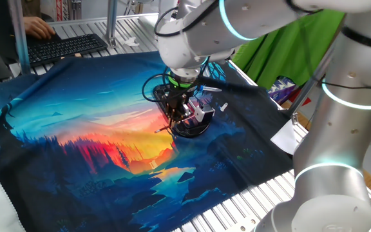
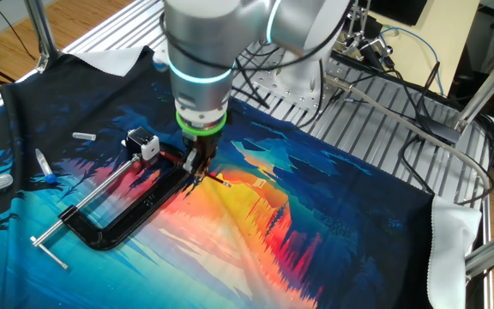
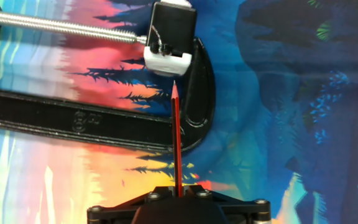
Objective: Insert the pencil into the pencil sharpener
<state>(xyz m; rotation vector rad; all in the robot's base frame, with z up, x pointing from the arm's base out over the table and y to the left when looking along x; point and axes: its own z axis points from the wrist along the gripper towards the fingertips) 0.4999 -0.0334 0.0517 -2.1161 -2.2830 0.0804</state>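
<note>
Gripper point(image 3: 178, 198) — pointing down at the cloth point(image 2: 333, 223), jaws nearly closed, pinching the pencil point(image 3: 176, 140).
Pencil — dark red, held level; the hand view shows its tip aimed at the sharpener point(image 3: 168, 61), just short of it.
Sharpener — small white block, clamped in the black C-clamp point(image 2: 131, 215) against the end of the silver screw point(image 3: 61, 26).
Clamp — lying flat near the cloth's middle.
Keyboard point(image 1: 66, 46) — beyond the cloth's far edge, a hand point(image 1: 38, 27) on it.

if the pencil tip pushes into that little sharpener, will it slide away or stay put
The sharpener probably stays put: it looks clamped in the black clamp, against the threaded rod. The thin pencil may flex or snap at its tip.
</note>
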